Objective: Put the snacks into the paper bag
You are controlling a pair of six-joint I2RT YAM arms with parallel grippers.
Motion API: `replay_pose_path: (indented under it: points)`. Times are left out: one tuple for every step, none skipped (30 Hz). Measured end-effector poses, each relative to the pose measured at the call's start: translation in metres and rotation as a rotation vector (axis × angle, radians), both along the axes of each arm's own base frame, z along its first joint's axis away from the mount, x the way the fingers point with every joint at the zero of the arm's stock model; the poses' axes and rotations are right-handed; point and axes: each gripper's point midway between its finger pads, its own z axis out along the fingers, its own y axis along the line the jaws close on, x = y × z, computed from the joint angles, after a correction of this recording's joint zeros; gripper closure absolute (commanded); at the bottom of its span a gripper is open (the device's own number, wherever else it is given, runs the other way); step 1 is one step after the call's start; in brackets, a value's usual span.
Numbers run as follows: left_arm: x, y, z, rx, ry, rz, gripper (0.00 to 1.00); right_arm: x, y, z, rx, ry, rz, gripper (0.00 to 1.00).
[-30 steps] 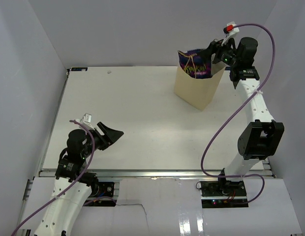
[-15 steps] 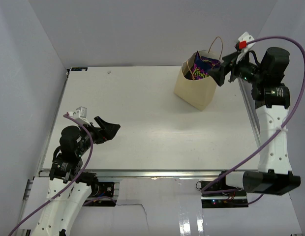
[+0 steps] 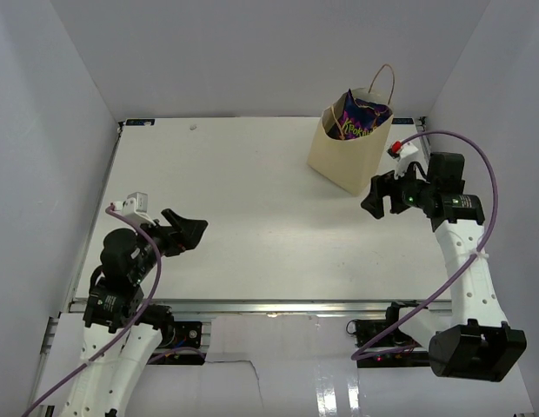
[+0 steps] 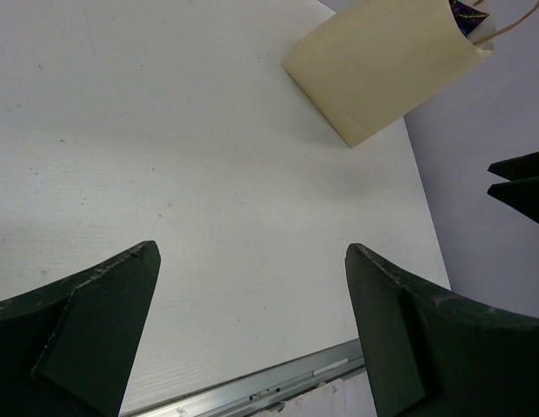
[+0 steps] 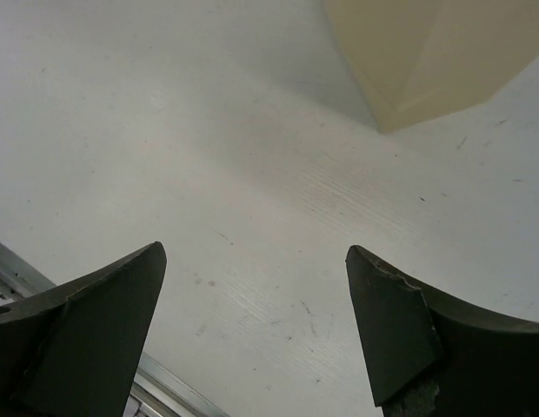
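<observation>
Jaws spread and empty on left gripper [image 3: 186, 229], near left of table [image 3: 252, 182], well apart from paper bag [image 3: 342, 161]; bag upright at far right, snacks [image 3: 363, 119] in its mouth; right gripper [image 3: 380, 196] just beside bag, jaws wide, empty

The top camera looks down from high behind the arm bases and covers the whole counter [image 3: 235, 191]. The left wrist camera looks past the left claw [image 4: 252, 250] across the counter to the distant paper bag [image 4: 382, 65]. The right wrist camera, behind the right claw [image 5: 256, 250], sees only the bag's lower corner, from much nearer.
</observation>
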Motion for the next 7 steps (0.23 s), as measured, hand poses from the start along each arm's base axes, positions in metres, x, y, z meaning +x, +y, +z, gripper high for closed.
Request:
replay_pose_path:
  points:
    - [-0.001, 0.001, 0.001, 0.001, -0.002, 0.002, 0.02, 0.002, -0.003, 0.001, -0.012, -0.010, -0.021, 0.10]
    - [-0.003, 0.001, 0.003, 0.001, -0.008, 0.004, 0.02, 0.004, -0.007, 0.003, -0.023, -0.021, -0.038, 0.10]
    - [-0.004, 0.002, 0.006, 0.000, -0.015, 0.005, 0.02, 0.006, -0.009, 0.004, -0.032, -0.032, -0.056, 0.10]
    - [-0.006, 0.003, 0.008, 0.000, -0.021, 0.007, 0.02, 0.008, -0.011, 0.006, -0.038, -0.042, -0.070, 0.10]
    - [-0.007, 0.003, 0.010, -0.001, -0.028, 0.009, 0.02, 0.011, -0.013, 0.008, -0.042, -0.050, -0.084, 0.10]
    - [-0.009, 0.004, 0.013, -0.002, -0.036, 0.011, 0.02, 0.013, -0.015, 0.009, -0.047, -0.060, -0.097, 0.10]
    - [-0.011, 0.005, 0.014, -0.002, -0.042, 0.014, 0.02, 0.016, -0.017, 0.011, -0.051, -0.069, -0.108, 0.10]
